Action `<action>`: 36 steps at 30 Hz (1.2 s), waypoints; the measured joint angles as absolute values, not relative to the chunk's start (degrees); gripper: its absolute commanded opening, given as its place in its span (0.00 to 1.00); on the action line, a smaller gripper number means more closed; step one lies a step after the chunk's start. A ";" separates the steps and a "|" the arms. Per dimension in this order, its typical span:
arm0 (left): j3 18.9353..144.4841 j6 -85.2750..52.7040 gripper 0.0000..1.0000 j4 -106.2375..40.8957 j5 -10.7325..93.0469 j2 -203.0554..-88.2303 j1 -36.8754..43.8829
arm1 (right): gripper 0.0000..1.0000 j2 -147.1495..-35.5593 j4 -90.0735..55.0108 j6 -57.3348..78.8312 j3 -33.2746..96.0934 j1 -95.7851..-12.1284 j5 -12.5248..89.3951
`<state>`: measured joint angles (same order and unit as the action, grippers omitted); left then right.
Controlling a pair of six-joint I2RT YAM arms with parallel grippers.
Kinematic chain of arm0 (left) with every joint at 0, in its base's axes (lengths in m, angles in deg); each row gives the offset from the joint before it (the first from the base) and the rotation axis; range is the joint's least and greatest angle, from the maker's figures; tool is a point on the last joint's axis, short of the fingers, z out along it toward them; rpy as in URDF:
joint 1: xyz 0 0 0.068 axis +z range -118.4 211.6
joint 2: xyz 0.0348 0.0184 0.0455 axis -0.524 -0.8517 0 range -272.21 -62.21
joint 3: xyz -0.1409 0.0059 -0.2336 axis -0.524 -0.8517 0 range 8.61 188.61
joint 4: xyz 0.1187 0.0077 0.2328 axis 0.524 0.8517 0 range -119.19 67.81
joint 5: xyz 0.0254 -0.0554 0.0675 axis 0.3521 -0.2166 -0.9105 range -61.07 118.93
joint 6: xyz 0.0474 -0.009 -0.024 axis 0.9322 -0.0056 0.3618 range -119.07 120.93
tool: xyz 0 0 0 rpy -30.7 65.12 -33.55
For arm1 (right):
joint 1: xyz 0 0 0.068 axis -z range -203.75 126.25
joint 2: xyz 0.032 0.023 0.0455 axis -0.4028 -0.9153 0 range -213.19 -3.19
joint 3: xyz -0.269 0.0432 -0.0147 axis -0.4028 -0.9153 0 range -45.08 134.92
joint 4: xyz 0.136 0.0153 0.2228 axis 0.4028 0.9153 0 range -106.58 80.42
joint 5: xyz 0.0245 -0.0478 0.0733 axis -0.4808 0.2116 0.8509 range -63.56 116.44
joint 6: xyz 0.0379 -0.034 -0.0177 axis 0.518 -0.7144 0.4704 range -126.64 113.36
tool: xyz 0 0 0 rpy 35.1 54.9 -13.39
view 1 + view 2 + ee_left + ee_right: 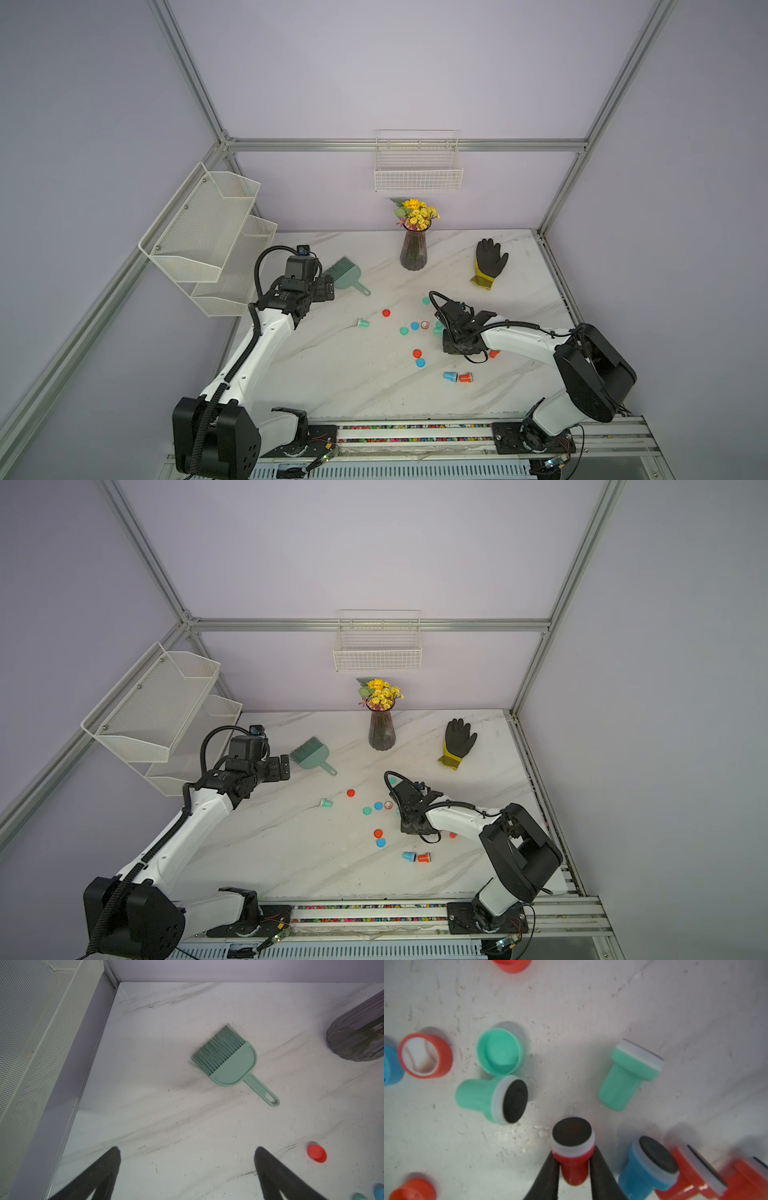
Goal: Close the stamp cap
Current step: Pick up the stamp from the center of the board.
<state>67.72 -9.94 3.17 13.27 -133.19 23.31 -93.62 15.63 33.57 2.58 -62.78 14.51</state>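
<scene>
Red stamp: nearest the right wrist camera, pinched by its stem between the right gripper jaws, dark pad facing out, likely so a cap can go over it.
Right gripper: clamped on the red stamp, low over the table, among the scattered pieces.
Red caps: one with a baseball picture, another at the edge; either probably fits the held stamp.
Green cap: open side up, touching a green stamp lying on its side.
Second green stamp: on its side, apart from the rest.
Blue stamp: just beside the held one, uncapped, with more red stamps behind it.
Left gripper: jaws spread wide, nothing between them, held clear near the brush.
Stage: stamp grasped, cap not yet on.
</scene>
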 measured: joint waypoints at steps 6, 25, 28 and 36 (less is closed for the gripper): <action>67.72 -9.94 1.00 3.17 13.33 -132.69 23.24 | 0.18 -93.67 14.62 33.20 2.58 -62.78 14.82; 77.75 -23.21 0.99 3.52 38.99 -132.93 11.02 | 0.16 -73.03 1.40 4.94 2.25 -62.82 37.62; 82.67 -26.05 0.99 4.53 42.10 -135.29 6.67 | 0.16 -69.12 -3.21 0.13 0.68 -62.82 41.51; 87.17 -31.36 0.91 7.37 48.83 -137.13 -2.09 | 0.16 -65.78 -9.44 -13.25 -1.86 -62.82 47.45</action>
